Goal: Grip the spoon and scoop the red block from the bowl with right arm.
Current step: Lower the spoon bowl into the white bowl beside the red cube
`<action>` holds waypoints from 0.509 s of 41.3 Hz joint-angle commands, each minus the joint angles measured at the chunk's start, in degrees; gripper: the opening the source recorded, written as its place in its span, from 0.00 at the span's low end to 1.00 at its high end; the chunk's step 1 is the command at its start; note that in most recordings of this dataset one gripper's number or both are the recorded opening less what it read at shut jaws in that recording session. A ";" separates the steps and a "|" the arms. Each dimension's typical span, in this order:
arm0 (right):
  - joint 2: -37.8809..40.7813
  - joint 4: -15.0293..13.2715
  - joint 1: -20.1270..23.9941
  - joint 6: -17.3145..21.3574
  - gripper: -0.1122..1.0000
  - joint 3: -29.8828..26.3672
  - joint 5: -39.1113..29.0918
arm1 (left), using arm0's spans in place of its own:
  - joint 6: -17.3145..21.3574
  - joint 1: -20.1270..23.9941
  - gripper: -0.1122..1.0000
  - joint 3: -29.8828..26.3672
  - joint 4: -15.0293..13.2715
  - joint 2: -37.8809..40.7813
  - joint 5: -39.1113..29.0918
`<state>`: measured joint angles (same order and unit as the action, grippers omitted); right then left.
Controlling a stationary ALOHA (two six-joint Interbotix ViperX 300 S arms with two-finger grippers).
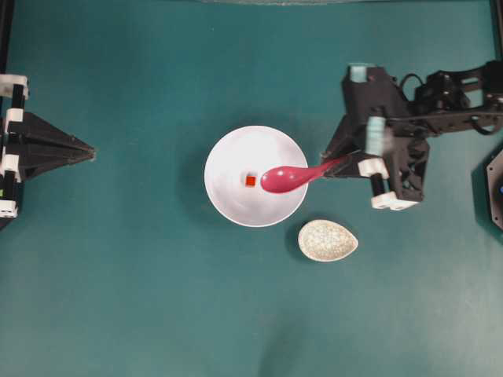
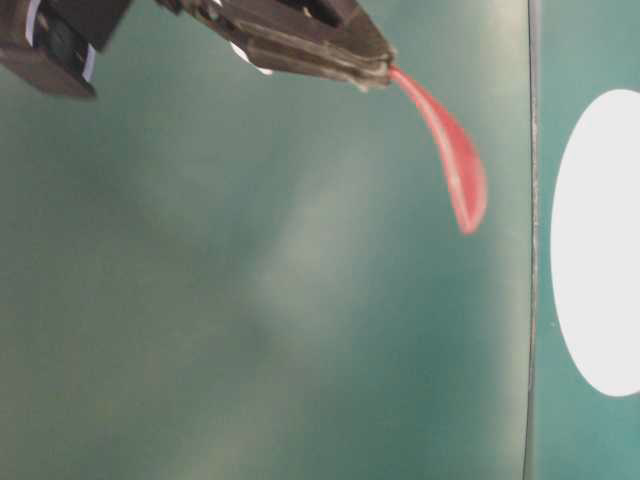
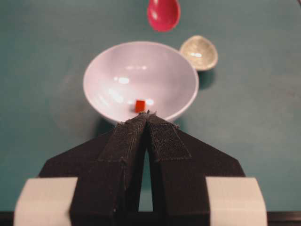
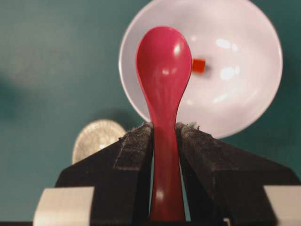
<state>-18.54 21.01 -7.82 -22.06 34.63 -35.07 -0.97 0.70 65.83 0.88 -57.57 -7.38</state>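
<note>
Pink spoon point(image 4: 163, 94) handle sat clamped between my right gripper point(image 4: 164, 129) jaws, scoop raised over the bowl point(image 1: 228, 200), beside the red block point(image 1: 251, 181) inside. Beyond the bowl's rim, my left gripper point(image 3: 148, 115) waited, jaws together.

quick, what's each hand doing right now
Left hand: closed, holding nothing.
Right hand: closed on the spoon handle, scoop held above the bowl.
</note>
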 commanded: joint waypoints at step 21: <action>10.28 -8.44 -0.18 12.22 0.33 -12.66 -13.71 | -0.09 0.09 0.10 -1.14 -0.09 0.18 0.88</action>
<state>-9.05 13.54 -7.91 -10.02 24.79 -46.67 -0.97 0.62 65.92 0.88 -57.66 -7.12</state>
